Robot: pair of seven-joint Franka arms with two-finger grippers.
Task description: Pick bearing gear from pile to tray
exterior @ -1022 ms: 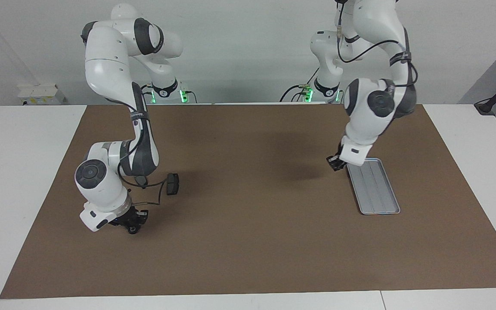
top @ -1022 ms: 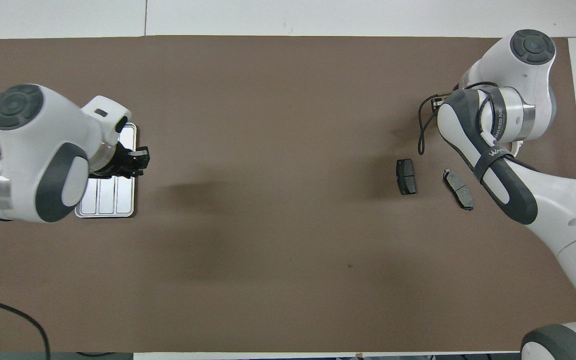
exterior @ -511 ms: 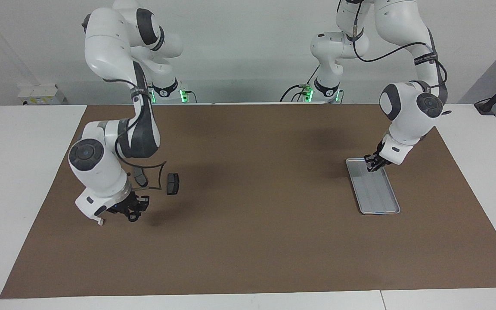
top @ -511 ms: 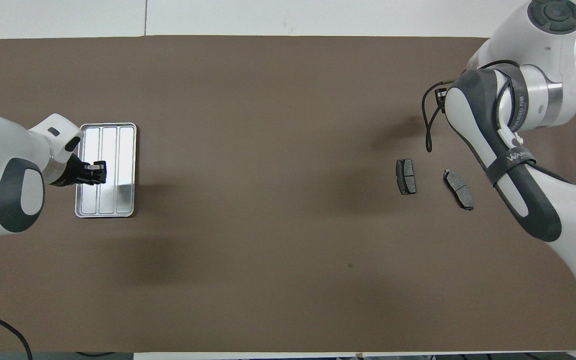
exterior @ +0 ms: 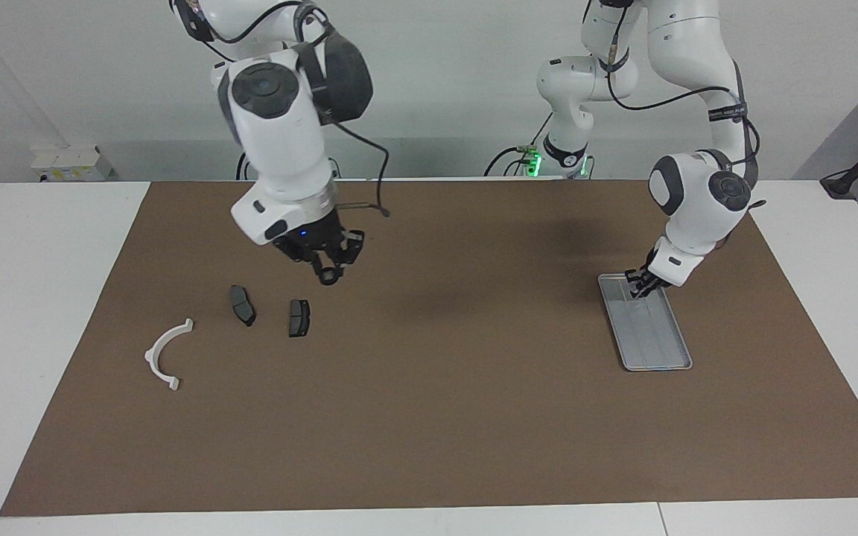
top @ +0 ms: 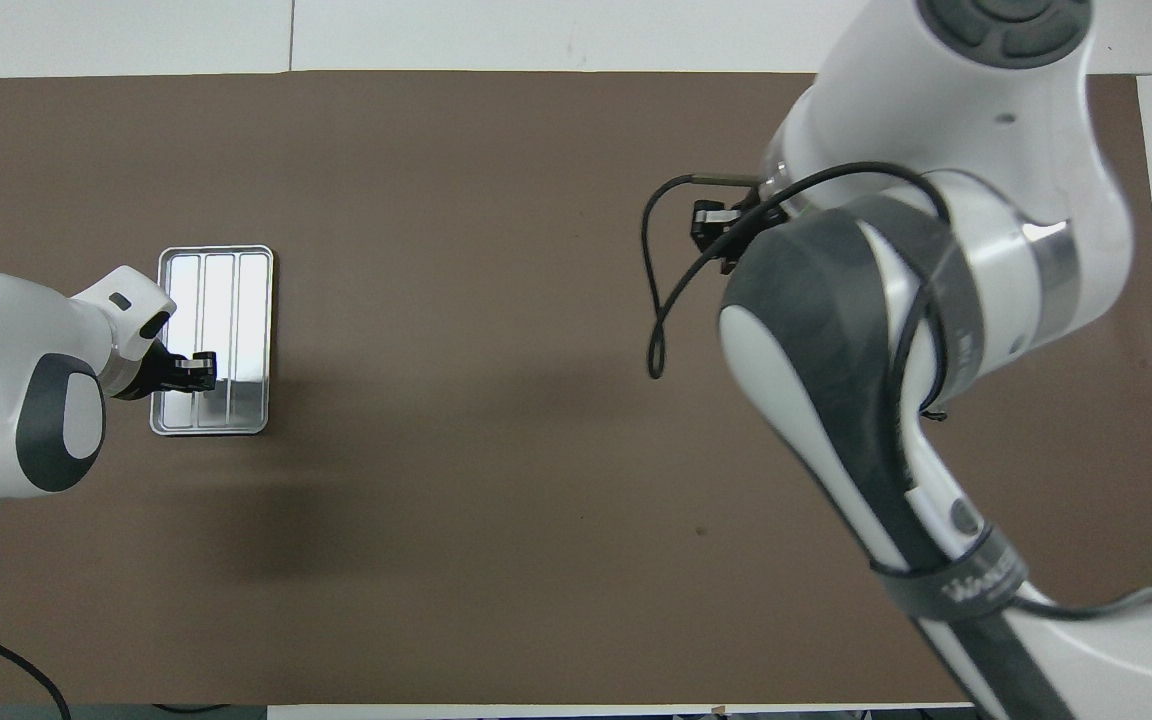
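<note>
Brown matting covers the white surface (exterior: 49, 313) below both arms. Raised over the mat, the right pincer (exterior: 328, 274) grips a small black round piece (exterior: 328, 278) between its fingertips, above the pile's two brake pads (exterior: 242, 304) and nearer pad (exterior: 299, 318); the white bracket (exterior: 164, 356) lies beside them, farther from the robots, toward the right arm's end. At the left arm's end, the left pincer (exterior: 636, 286), fingertips slightly apart, is low over the tray (exterior: 663, 350), at its end nearer the robots; whether it carries anything cannot be told.
</note>
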